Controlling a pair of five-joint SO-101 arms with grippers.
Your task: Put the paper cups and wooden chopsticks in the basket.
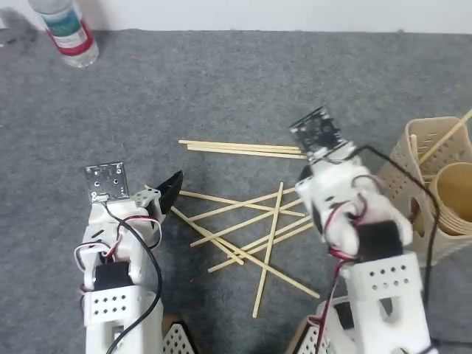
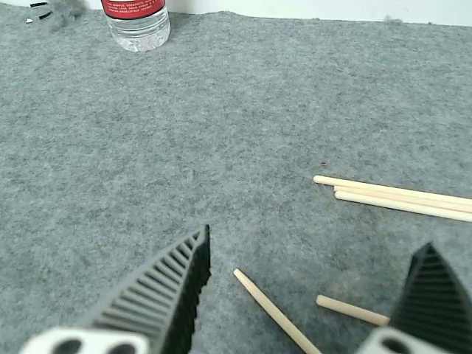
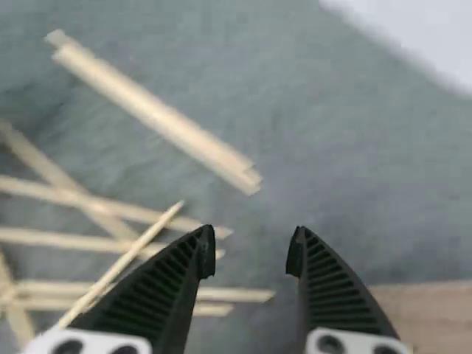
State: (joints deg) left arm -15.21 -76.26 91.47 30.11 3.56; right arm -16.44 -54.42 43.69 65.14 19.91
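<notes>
Several chopsticks (image 1: 243,148) lie scattered; likely light, stiff, slippery, best pinched mid-length. Left gripper (image 2: 316,240) and right gripper (image 3: 252,232) gape, empty.

Eleven-odd chopsticks (image 1: 269,243), several stacked cups, one basket (image 1: 410,156)

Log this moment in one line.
left gripper open | right gripper open | chopsticks loose on mat | basket holds paper cups

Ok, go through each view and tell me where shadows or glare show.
High view: soft, even light, the chopsticks throw only thin shadows on the grey mat, small glints on the bottle. Left wrist view: flat light, no glare on the mat. Right wrist view: a darker patch of mat beside the chopsticks, a bright pale strip past the mat's edge.
</notes>
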